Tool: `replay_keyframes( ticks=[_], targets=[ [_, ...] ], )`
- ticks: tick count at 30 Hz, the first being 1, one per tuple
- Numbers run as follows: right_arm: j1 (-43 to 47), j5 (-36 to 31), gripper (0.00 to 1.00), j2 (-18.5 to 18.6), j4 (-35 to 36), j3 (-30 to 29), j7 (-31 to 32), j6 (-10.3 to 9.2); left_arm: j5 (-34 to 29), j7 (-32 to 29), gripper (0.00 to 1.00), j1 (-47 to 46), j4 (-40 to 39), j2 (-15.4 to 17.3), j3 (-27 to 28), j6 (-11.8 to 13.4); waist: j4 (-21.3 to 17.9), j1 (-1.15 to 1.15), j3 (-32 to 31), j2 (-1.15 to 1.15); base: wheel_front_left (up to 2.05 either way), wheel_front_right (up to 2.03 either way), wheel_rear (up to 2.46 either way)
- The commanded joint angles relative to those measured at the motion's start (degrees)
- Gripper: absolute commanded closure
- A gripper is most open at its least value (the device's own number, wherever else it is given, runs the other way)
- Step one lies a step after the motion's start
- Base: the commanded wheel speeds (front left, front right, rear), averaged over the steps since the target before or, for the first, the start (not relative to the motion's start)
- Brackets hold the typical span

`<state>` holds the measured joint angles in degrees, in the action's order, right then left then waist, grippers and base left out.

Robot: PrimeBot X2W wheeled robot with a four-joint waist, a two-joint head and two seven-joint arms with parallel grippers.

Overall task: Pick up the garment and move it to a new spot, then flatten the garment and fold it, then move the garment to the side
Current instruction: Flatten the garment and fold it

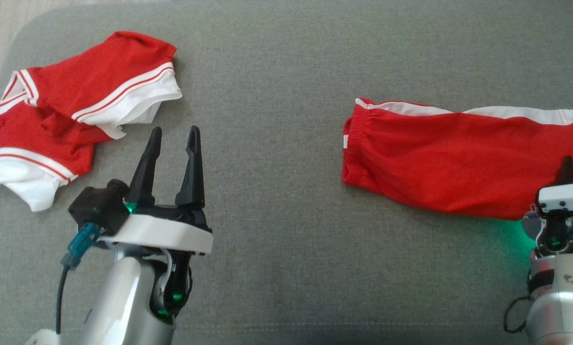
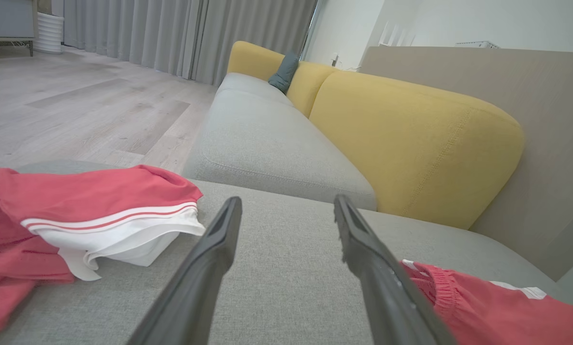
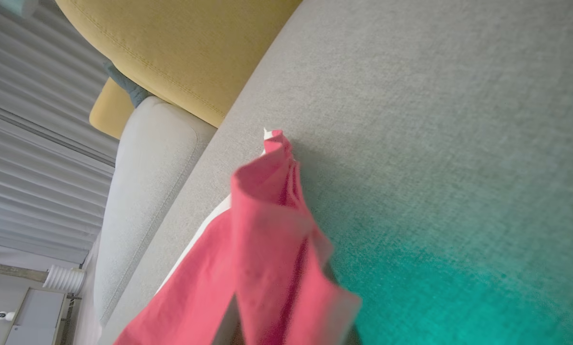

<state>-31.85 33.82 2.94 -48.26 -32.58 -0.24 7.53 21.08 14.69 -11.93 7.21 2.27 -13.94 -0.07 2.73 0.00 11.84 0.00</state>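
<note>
The garment, red shorts with a white stripe along the far edge, lies folded flat at the right of the grey cushion. My right gripper is shut on its near right part. In the right wrist view the red cloth bunches up over the fingers and hides them. My left gripper stands open over bare cushion at the left centre, holding nothing. From the left wrist view, its two fingers point between the waistband end of the garment and a crumpled pile.
A crumpled red and white pile of clothing lies at the far left of the cushion, also seen as the pile left of my left fingers. A yellow sofa back rises behind the seat. Wooden floor lies beyond the cushion's left edge.
</note>
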Motion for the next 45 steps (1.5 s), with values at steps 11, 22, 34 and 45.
replay_keyframes(
  ticks=[11, 22, 34, 45],
  targets=[
    [-2.17, 6.17, 1.00, -0.06, 5.71, 9.80, -3.66, -0.04, -0.13, 0.30, 0.00, 0.45, -2.05, 0.61, 3.53, 0.40, 1.39, 0.00, -2.46, 0.00, 0.00, 0.00, 0.00],
    [3.18, 19.24, 1.00, -0.06, 15.16, 29.79, -3.68, -0.04, 0.08, 0.30, 0.00, 2.41, -2.00, 0.61, 5.23, 0.44, 4.27, 0.00, -5.22, 0.00, 0.00, 0.00, 0.00],
    [5.11, 24.74, 1.00, -0.06, 17.36, 45.74, -6.51, -0.04, 0.43, 0.30, 0.00, 3.60, -1.81, 0.61, 4.46, 0.71, 7.21, 0.00, -5.55, 0.00, 0.00, 0.00, 0.00],
    [2.47, 22.46, 0.00, -0.06, 10.35, 54.02, -8.98, -0.04, 0.44, 0.30, 0.00, 3.54, -1.56, 0.61, 4.37, 0.75, 8.23, 0.00, -4.66, 0.00, 0.00, 0.00, 0.00]
  ],
)
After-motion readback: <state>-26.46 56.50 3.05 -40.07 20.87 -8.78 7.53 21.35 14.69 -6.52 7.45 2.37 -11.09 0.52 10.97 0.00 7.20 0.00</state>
